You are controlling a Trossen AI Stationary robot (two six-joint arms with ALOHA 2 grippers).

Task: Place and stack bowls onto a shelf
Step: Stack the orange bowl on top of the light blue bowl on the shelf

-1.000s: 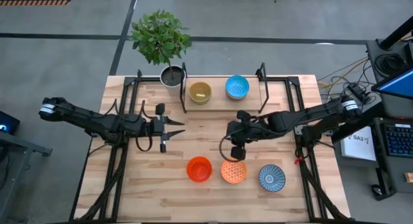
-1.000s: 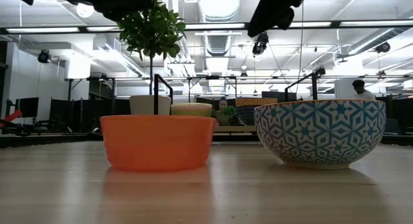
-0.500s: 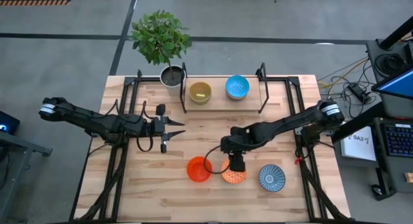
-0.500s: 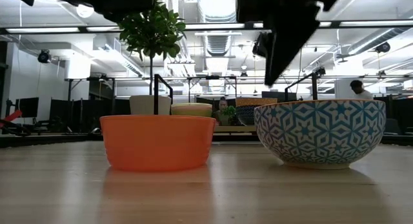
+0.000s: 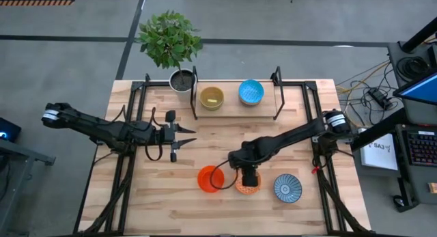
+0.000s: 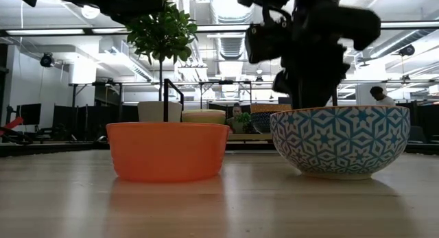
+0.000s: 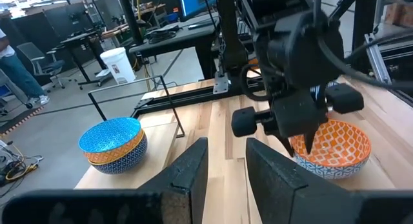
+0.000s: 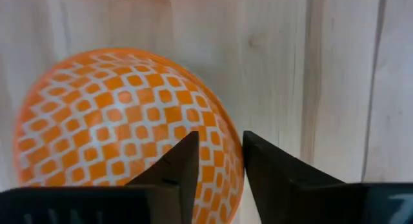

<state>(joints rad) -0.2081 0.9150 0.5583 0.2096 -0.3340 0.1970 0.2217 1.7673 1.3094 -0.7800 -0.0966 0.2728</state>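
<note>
So the shelf [image 5: 235, 113] at the far side of the table [image 5: 300, 210] already has two piles going: a yellow bowl [image 5: 212, 97] on the left and a light blue bowl [image 5: 250, 91] on the right. From the left wrist view the blue one clearly sits on another orange-toned bowl, so that spot is at least two deep; I can't tell how deep the yellow pile is from above. Three bowls are left on the near part of the table: a plain orange bowl [image 5: 208, 179], a dotted orange bowl [image 5: 250, 185] right beside it, and a blue-and-white patterned bowl [image 5: 287, 188] further right. My guess is we're a bit past halfway. The right gripper [image 8: 216, 161] is down over the dotted bowl, fingers only a narrow gap apart, straddling its rim, not clamped on it yet as far as I can see. The left gripper [image 5: 184, 135] just hangs over the middle-left of the table, fingers slightly apart, holding nothing. Count: six bowls visible for sure, one shelf, one potted plant [image 5: 169, 40] at the far left corner.
</note>
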